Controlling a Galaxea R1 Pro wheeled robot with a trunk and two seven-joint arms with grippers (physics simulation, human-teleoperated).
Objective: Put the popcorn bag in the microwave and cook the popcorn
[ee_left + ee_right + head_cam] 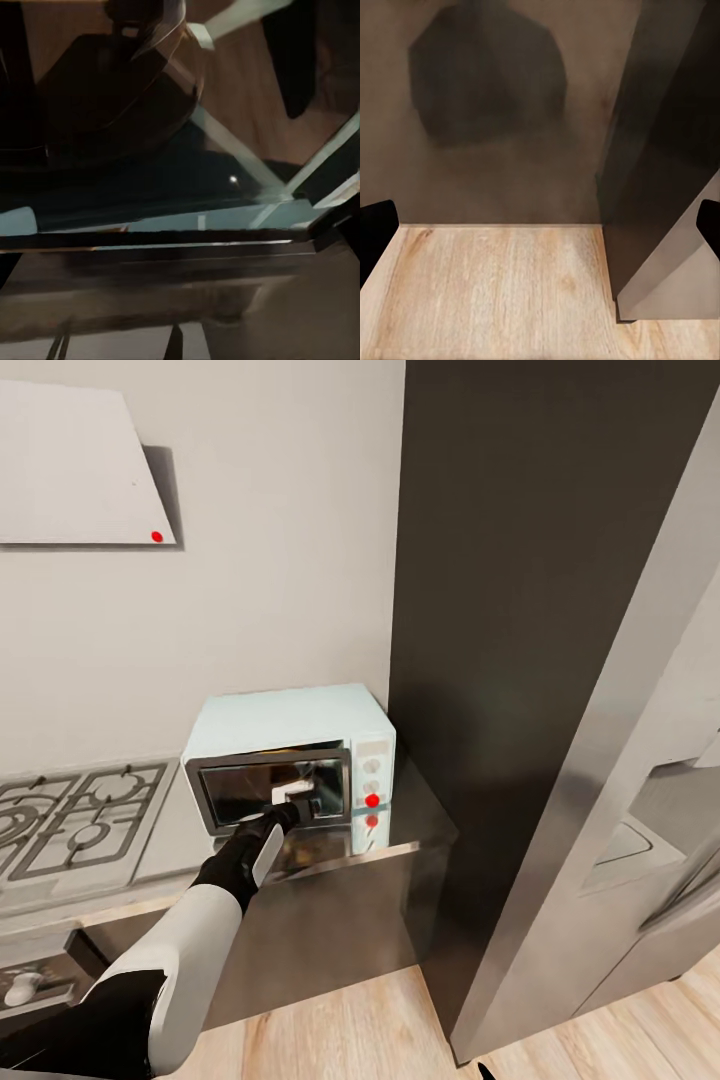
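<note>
**Ana:** Grey countertop (420,815) runs across the lower left of the head view, with a gas hob (75,815) at the far left and the microwave (290,755) pushed into the corner beside a tall dark cabinet (520,610). Why is the arm out there?

**Ben:** Left gripper (297,808) is up against the glass door at frame centre, probably to work it. I cannot tell how its fingers stand.

**Ana:** And the other one?

**Ben:** Right gripper (540,225) hangs over the wooden floor (502,292), fingertips (375,229) spread wide, holding nothing.

**Ana:** The popcorn bag?

**Ben:** I cannot make it out; the door glass reflects too much.
</note>
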